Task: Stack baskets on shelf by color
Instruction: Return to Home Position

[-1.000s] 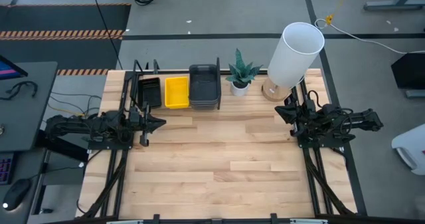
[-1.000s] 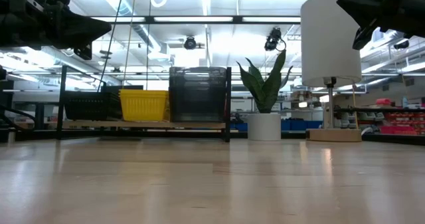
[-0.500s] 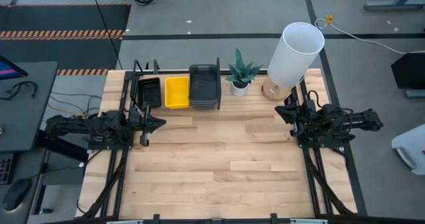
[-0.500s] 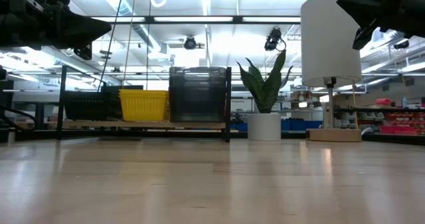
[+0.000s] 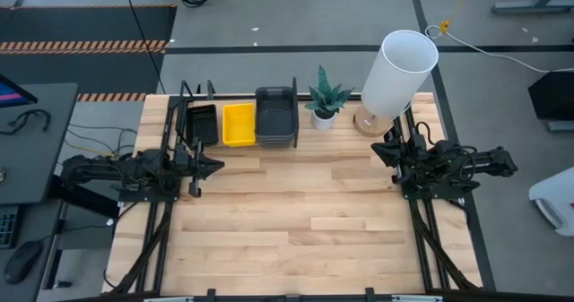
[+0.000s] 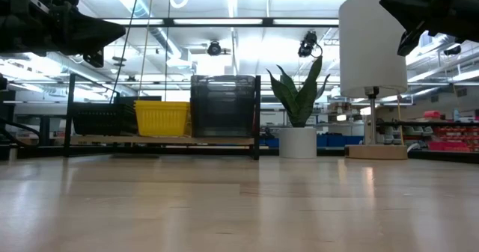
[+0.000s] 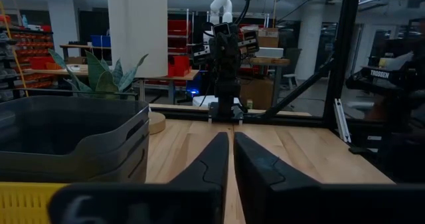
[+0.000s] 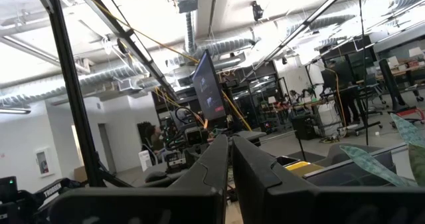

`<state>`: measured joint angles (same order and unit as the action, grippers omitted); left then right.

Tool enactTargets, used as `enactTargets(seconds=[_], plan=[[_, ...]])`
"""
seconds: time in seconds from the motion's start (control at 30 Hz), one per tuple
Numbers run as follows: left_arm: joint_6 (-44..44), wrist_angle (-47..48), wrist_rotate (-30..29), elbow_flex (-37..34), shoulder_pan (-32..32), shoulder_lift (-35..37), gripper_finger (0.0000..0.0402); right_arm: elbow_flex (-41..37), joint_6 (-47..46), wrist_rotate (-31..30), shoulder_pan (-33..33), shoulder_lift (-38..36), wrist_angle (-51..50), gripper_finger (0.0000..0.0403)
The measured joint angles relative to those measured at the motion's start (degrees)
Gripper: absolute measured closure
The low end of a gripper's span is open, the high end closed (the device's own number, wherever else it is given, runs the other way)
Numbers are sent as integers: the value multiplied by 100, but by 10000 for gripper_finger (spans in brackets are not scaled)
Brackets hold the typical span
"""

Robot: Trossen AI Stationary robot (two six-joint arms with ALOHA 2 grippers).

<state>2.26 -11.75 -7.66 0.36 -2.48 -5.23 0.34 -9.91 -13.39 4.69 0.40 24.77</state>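
Note:
On the shelf [image 5: 240,145] at the table's far edge the baskets stand in three piles. The black slatted baskets [image 5: 203,123] are on the left, the yellow ones [image 5: 238,124] in the middle, the dark grey stack [image 5: 275,116] on the right and tallest [image 6: 223,105]. My left gripper [image 5: 215,167] hovers shut above the table's left side, in front of the shelf. My right gripper [image 5: 378,151] hovers shut at the right side, near the lamp. In the left wrist view the grey stack [image 7: 70,136] and a yellow rim [image 7: 26,197] show beside the shut gripper [image 7: 230,141].
A potted plant in a white pot [image 5: 325,100] stands right of the shelf. A large white cylinder lamp [image 5: 397,73] on a round wooden base stands at the far right corner. The light wood table top [image 5: 296,221] lies bare between the arms and toward the near edge.

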Motion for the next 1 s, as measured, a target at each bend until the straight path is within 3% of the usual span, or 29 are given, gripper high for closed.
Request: enactTargets(seconds=[1.0], plan=[[2,0,2,0,0,0,373,0,0,-2,0,0,0,376]])
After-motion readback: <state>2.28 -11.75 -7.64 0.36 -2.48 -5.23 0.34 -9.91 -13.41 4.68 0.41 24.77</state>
